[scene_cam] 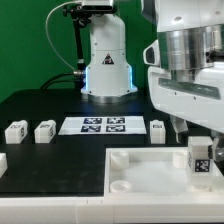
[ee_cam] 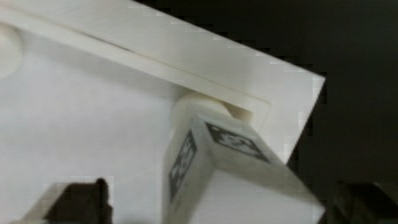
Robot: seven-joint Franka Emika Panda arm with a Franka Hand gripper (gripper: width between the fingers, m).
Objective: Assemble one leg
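Wrist view: gripper spread either side of leg, no contact; leg upright at tray corner socket, exterior view's 4 o'clock; pinch centred, keep it vertical.

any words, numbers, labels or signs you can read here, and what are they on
Words, numbers, brands: none readable in either view.
Marker board: black-and-white square tags, patterns only, no text.
The leg at a corner of the tray: one black-and-white square tag, a pattern, no text.
Loose legs on the table: dark marks, too small to read.
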